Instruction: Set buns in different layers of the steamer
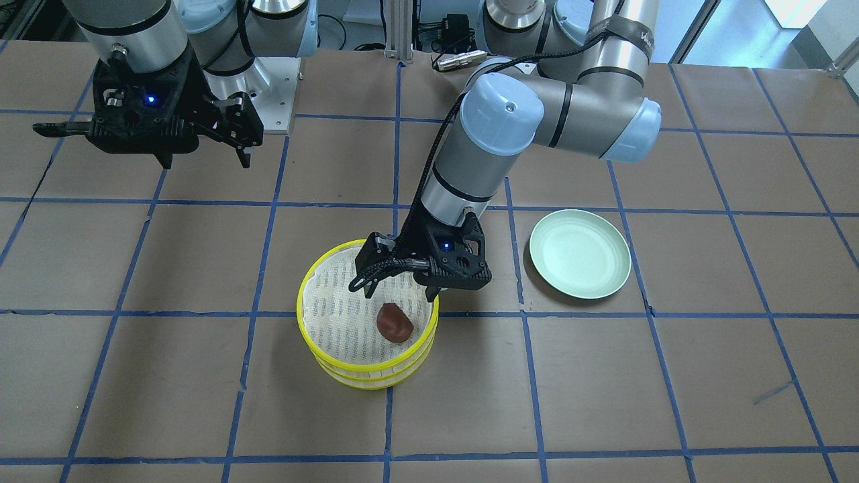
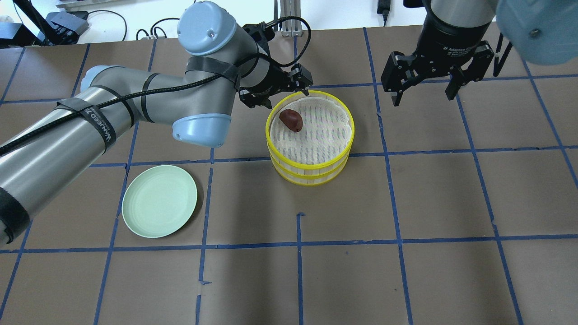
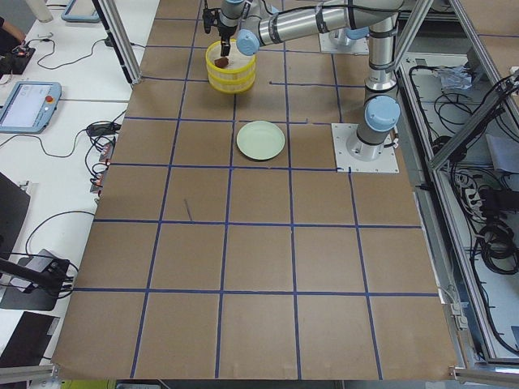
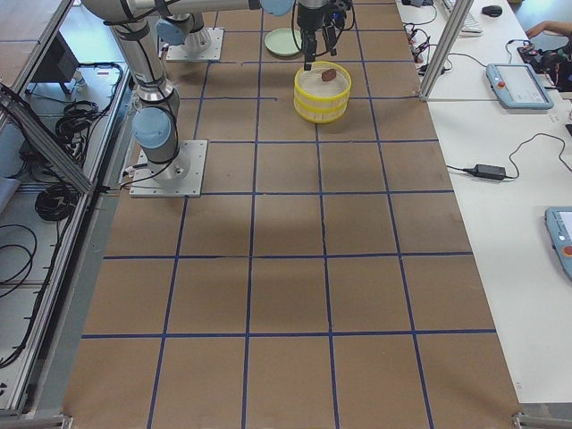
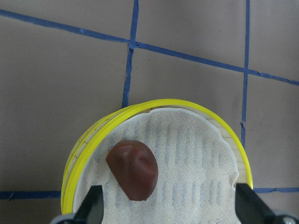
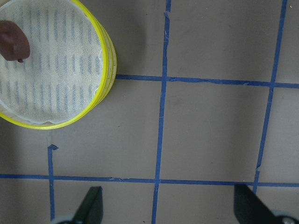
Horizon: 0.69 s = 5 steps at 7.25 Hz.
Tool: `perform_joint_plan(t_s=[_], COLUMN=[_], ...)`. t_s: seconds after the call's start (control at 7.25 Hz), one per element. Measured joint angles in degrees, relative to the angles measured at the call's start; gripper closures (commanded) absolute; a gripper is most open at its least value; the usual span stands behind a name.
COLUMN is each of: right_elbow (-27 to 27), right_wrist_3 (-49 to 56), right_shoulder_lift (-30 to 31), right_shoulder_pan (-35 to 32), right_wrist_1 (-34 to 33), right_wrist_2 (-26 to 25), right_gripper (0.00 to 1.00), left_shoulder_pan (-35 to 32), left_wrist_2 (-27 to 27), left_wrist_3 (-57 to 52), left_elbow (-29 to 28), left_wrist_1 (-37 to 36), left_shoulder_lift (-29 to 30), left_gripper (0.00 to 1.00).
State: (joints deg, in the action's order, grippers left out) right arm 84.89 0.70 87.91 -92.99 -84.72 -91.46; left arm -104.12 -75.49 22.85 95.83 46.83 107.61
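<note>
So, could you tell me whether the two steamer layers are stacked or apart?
Stacked: the layers sit one on the other, two yellow rims showing along the side wall, with the bun on the top cloth.

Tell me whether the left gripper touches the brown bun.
Apart. Left wrist view: left gripper open, cloth visible between its fingertips and the brown bun.

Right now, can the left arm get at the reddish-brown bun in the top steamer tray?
Probably yes. The left gripper hangs open above the reddish-brown bun, which lies uncovered on the cloth of the top steamer tray; nothing sits between them.
</note>
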Motion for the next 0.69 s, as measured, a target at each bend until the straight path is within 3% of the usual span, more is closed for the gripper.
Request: perform_joint_plan(t_s=[0.41, 0.69], right_elbow=[-0.75, -0.81], right_wrist_3=[0.11, 0.35], right_shoulder_lift=[0.03, 0.00], right_shoulder_pan=[0.19, 0.62], right_wrist_1=[-0.40, -0.81], right_wrist_2=[1.68, 2.28], right_gripper=[0.00, 0.00], left_shoulder_pan=[7.64, 14.13], left_wrist_2=[-0.87, -9.32], left_wrist_3=[-18.30, -28.52], left_elbow=[-1.70, -3.95], left_wrist_1=[19.46, 35.37], left_shoulder_lift=[-6.43, -11.67], left_gripper=[0.00, 0.00])
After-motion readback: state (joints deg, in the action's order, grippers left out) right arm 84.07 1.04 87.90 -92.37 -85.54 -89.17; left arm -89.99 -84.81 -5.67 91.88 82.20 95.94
